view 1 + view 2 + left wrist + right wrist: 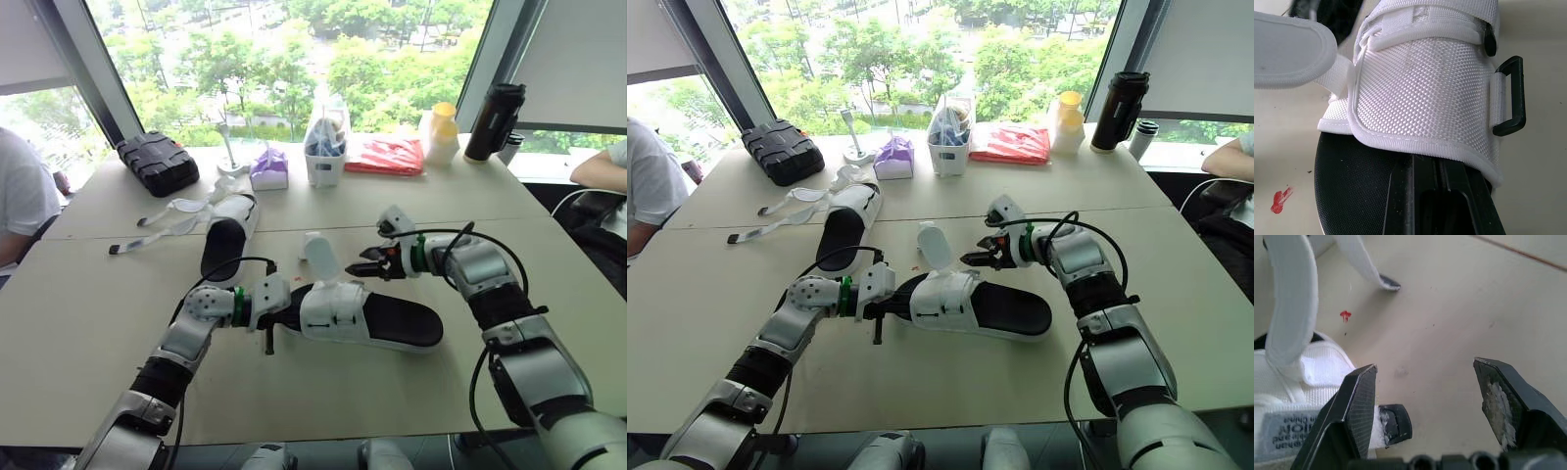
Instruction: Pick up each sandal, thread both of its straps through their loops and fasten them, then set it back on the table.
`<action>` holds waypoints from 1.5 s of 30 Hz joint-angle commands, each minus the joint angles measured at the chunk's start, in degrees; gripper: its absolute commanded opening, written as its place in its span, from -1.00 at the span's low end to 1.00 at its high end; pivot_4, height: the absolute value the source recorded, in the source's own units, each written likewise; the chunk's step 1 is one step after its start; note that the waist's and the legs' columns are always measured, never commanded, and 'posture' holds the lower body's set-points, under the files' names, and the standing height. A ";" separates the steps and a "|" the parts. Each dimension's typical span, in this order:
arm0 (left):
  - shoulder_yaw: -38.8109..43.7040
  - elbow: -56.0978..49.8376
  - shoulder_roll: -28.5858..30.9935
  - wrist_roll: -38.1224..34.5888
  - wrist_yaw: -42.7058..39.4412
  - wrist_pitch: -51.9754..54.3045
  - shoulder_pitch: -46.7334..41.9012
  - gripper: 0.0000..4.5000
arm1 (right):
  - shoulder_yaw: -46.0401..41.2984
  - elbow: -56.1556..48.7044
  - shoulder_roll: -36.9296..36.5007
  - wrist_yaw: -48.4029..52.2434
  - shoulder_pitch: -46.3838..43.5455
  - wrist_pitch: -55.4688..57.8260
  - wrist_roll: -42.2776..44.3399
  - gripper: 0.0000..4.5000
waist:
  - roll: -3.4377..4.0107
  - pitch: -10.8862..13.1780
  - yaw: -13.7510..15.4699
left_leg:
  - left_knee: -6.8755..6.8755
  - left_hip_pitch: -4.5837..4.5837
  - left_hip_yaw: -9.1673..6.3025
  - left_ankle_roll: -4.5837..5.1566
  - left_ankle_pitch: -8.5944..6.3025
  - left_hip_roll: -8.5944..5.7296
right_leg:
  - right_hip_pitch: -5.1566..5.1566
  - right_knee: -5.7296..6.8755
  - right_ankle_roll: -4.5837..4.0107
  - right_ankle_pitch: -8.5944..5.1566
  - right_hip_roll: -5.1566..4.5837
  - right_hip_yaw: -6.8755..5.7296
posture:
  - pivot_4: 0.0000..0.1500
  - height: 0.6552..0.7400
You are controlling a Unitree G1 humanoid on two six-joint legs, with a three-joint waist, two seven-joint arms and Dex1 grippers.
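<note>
Tables: two, pale, pushed together. Far-edge items: one black case, one red packet, one black bottle. Sandals: two, white uppers on black footbeds. The near sandal lies flat at mid-table between the two arms. The far sandal lies behind it toward the left, well apart from both grippers. Grippers: two. The left gripper sits at the toe end of the near sandal with its fingers drawn close together and touching the footbed; whether they pinch it cannot be told. The right gripper has its fingers spread wide with nothing between them, and it hangs just beside the near sandal's upper. Loose straps: one raised strap stands up from the near sandal just beside the right gripper, and two trailing straps run from the far sandal. Black loop: one, rectangular, unthreaded, on the near sandal's upper.
</note>
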 commanded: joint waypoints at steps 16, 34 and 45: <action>-5.85 4.61 -0.06 4.69 -1.10 2.00 2.58 -1.00 | -2.52 0.68 2.05 8.46 -8.27 12.55 8.42 0.49 | -0.11 -0.15 0.35 | -0.13 0.01 -0.02 0.00 0.00 -0.01 | -0.01 -0.05 -0.01 -0.01 -0.02 0.00 | 1.00 1.00; -5.34 3.99 0.44 4.60 -0.30 1.98 3.13 -1.00 | -0.27 18.73 13.44 11.12 -13.98 5.54 6.22 0.49 | -0.08 -0.17 0.07 | -0.14 0.04 -0.03 -0.02 0.01 -0.03 | -0.04 0.02 -0.02 0.00 -0.01 0.01 | 1.00 1.00; -5.27 3.39 0.43 4.50 0.26 2.02 3.36 -1.00 | -8.56 31.86 17.68 9.81 -22.58 2.76 7.58 0.49 | -0.07 -0.18 0.00 | -0.15 0.04 -0.05 -0.03 0.02 -0.04 | -0.06 0.05 -0.02 0.00 0.00 0.01 | 1.00 1.00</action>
